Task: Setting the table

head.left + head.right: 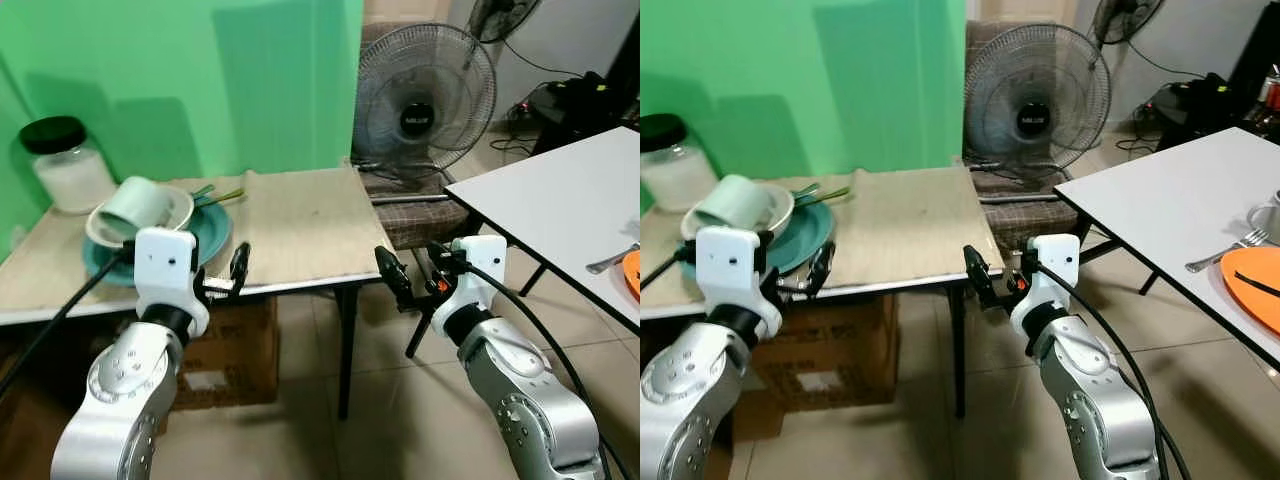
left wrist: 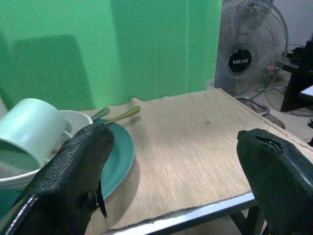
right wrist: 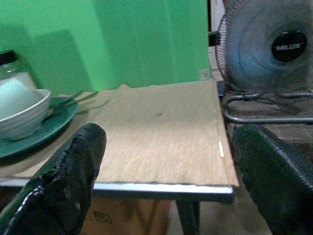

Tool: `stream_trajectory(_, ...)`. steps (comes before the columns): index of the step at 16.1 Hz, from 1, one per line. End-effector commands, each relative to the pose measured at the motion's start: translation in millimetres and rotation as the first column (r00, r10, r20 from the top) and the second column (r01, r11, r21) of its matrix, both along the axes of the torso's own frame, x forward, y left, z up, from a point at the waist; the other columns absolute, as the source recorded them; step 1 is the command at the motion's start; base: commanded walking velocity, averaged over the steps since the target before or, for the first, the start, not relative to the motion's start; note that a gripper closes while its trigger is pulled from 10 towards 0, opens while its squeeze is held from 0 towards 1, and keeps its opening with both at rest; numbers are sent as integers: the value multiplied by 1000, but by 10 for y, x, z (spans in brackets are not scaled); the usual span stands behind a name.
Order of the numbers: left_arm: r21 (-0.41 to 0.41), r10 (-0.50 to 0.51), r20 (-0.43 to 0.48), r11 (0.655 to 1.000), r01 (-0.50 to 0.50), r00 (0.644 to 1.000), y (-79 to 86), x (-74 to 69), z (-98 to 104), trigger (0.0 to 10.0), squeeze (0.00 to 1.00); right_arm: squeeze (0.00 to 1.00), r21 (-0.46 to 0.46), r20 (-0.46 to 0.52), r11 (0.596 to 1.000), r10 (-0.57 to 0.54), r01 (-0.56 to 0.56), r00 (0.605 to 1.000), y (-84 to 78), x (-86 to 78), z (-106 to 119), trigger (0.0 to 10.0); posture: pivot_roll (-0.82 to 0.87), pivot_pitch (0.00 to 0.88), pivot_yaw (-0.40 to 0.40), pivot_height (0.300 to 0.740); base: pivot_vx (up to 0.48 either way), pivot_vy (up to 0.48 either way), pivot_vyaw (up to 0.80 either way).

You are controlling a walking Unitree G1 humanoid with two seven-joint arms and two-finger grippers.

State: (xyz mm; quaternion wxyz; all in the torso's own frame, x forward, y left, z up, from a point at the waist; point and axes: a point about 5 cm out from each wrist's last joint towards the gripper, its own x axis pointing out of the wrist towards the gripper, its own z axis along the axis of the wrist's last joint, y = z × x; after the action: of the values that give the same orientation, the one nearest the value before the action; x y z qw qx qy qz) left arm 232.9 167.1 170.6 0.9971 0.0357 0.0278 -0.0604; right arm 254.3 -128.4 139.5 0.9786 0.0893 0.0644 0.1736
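From the head views, the left pincer point(image 1: 222, 283) hangs open and empty at the near edge of the worktop point(image 1: 300, 225), and the stack of plate point(image 1: 212, 232), bowl point(image 1: 178, 205) and tipped cup point(image 1: 136, 209) sits at about 11 o'clock from it, while the right pincer point(image 1: 412, 280) is open and empty off the worktop's corner. In the left wrist view the cup point(image 2: 30, 131) leans in the bowl point(image 2: 76, 118) on the plate point(image 2: 120, 155). In the right wrist view the bowl point(image 3: 22, 110) is at 10 o'clock; these dishes look hard, smooth and breakable, so I would grab the plate's rim.
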Motion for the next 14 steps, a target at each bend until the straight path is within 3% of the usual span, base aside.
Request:
stream_trajectory(1,2,13,-8,1000,-13,1000,11,14,-2,10000,0,1000,-13,10,1000,11,-11,1000,14,29,19,10000,2,0,44,740,0,0,0)
stream_trajectory(6,2,21,4,1000,-21,1000,39,35,36,10000,0,1000,-6,11,1000,11,-11,1000,28,51,15,10000,5,0,48,740,155,0,330)
stream_trajectory(14,3,25,0,1000,-25,1000,44,22,34,10000,0,1000,-11,11,1000,21,-21,1000,34,64,10,10000,10,0,41,740,260,0,0)
